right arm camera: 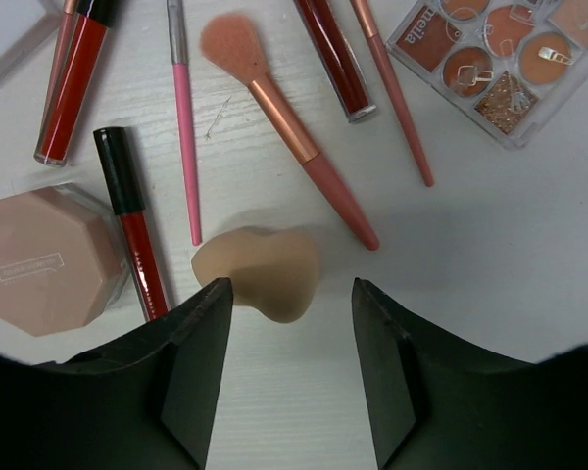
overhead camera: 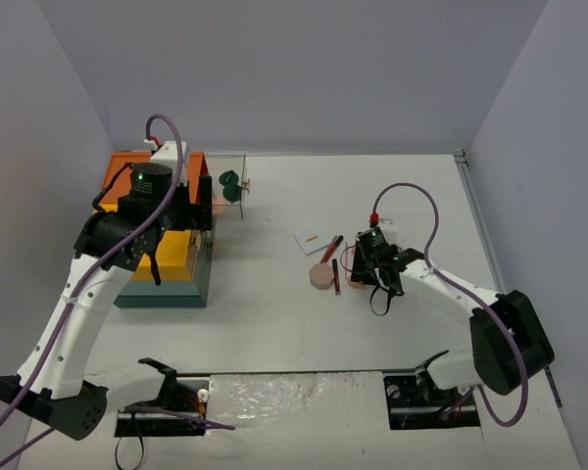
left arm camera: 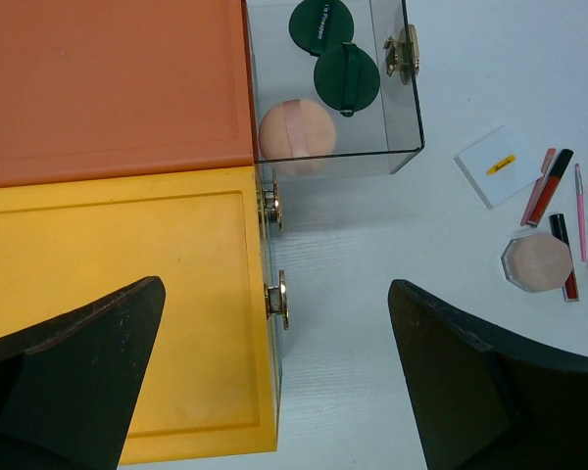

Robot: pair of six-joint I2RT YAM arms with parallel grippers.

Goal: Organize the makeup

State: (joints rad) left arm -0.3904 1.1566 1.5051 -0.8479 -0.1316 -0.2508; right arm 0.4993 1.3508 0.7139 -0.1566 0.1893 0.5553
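Observation:
The makeup lies loose on the white table. A peach sponge (right arm camera: 258,271) sits just ahead of my right gripper (right arm camera: 291,289), which is open, its left fingertip beside the sponge's edge without gripping it. Around the sponge are a pink hexagonal compact (right arm camera: 41,259), a red gloss tube (right arm camera: 132,220), a thin pink pencil (right arm camera: 183,127), a peach brush (right arm camera: 284,122) and a palette (right arm camera: 495,59). My left gripper (left arm camera: 276,294) hangs wide open and empty over the box. A clear drawer (left arm camera: 412,147) holds two dark green puffs (left arm camera: 347,78) and a round pink puff (left arm camera: 292,135).
The teal box with its orange lid (left arm camera: 108,88) and yellow lid (left arm camera: 118,294) stands at the left, with metal knobs (left arm camera: 277,299) on its drawers. A white card (left arm camera: 497,164) lies near the pencils. Grey walls enclose the table (overhead camera: 274,323).

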